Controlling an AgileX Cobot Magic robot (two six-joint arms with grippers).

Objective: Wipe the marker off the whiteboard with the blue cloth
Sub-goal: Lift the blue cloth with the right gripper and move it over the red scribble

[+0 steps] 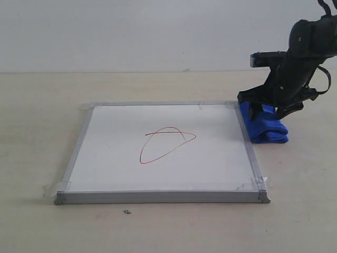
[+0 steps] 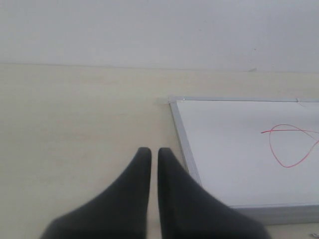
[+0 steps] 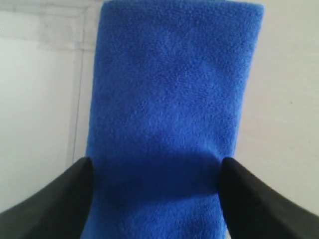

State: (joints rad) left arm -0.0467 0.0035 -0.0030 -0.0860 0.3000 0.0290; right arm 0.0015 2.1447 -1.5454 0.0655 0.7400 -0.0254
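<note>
The whiteboard (image 1: 116,158) lies flat on the table, with the red looped marker (image 1: 167,143) line near its middle. The blue cloth (image 1: 268,130) lies folded on the table just off the board's far right corner. My right gripper (image 1: 267,112) is lowered over the cloth and open. In the right wrist view its fingers straddle the cloth (image 3: 172,89), one at each side edge, around the gripper's midpoint (image 3: 156,167). My left gripper (image 2: 150,152) is shut and empty, over bare table beside the board's (image 2: 234,149) left edge; the marker (image 2: 291,144) shows there. The exterior view does not show the left gripper.
The board's grey frame (image 1: 243,126) runs right beside the cloth, with clear tape at the corners (image 1: 258,183). A small dark speck (image 1: 127,212) lies on the table in front of the board. A pale wall stands behind the table.
</note>
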